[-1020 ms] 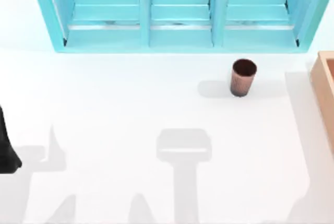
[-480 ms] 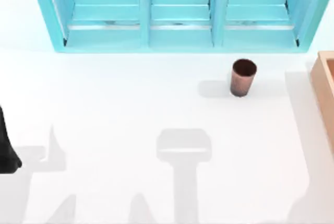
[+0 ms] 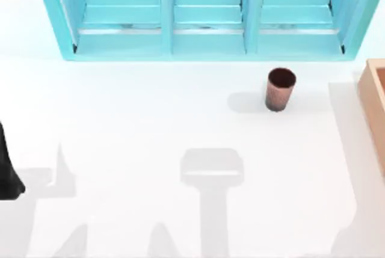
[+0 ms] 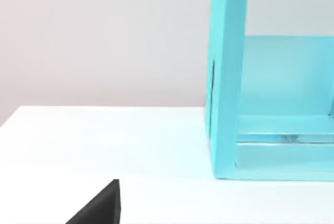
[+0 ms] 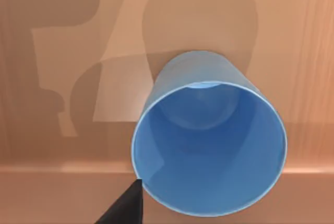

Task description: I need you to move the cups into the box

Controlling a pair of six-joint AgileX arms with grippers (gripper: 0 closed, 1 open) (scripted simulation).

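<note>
The blue cup (image 5: 209,145) stands upright, mouth up, on the orange-brown floor of the box (image 5: 62,36). My right gripper hovers over it, open; its one visible dark fingertip (image 5: 127,207) sits just outside the cup's rim. The reddish-brown copper cup (image 3: 280,89) stands upright on the white table, right of centre, in front of the turquoise shelf. The tan box (image 3: 376,104) pokes in at the table's right edge, a short way right of that cup. My left arm (image 3: 7,174) is parked at the far left edge, open, with one fingertip (image 4: 99,208) showing.
A big turquoise shelf unit (image 3: 207,17) with three bays spans the back of the table; its side wall (image 4: 227,78) rises close to my left gripper. Arm shadows lie across the white table (image 3: 150,119) toward the front.
The arm shadow at the table's bottom right has shifted slightly. The copper cup and my left arm have not moved.
</note>
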